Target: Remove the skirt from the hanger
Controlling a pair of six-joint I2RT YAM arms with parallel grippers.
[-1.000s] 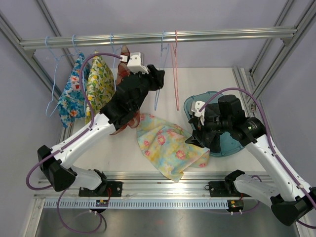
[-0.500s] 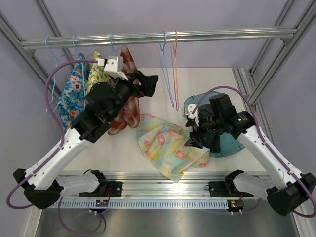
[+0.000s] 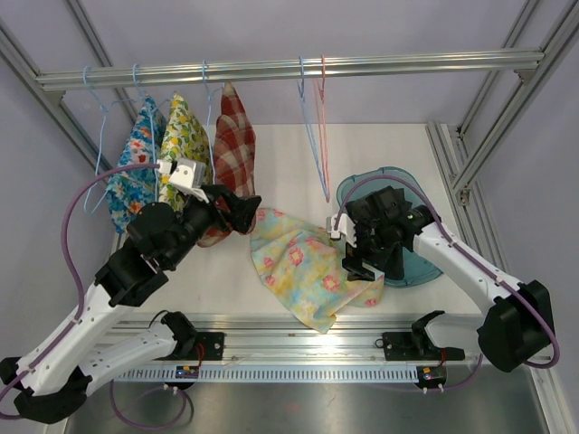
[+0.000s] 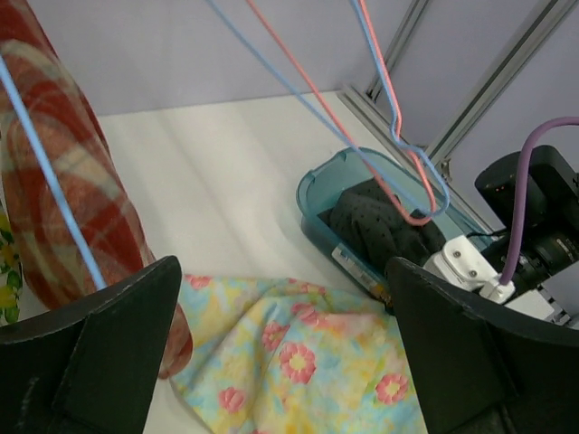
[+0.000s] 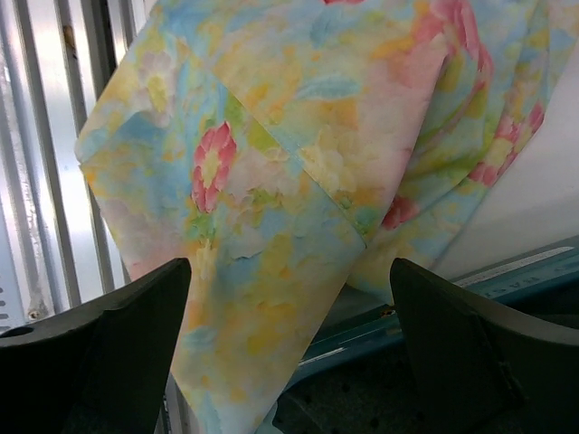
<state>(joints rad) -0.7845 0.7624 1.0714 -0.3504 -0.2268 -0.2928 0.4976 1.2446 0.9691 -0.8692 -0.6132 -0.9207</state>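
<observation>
Where the pastel skirt [image 3: 312, 267] lies: flat on the table [image 3: 380, 145], beside the teal bin [image 3: 418, 269]
Left gripper [image 3: 246, 214]: spread wide, empty
Right gripper [image 3: 357, 258]: spread wide, over the skirt

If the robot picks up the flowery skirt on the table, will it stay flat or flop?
Probably flop: the skirt lies rumpled in soft folds. Likely light too, since it looks like thin cloth. Pushed, it would probably bunch up rather than slide whole.

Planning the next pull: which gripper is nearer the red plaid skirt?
Left. The left gripper is just beside the lower edge of the red plaid skirt; the right gripper is far off, above the pastel floral cloth near the teal bin.
</observation>
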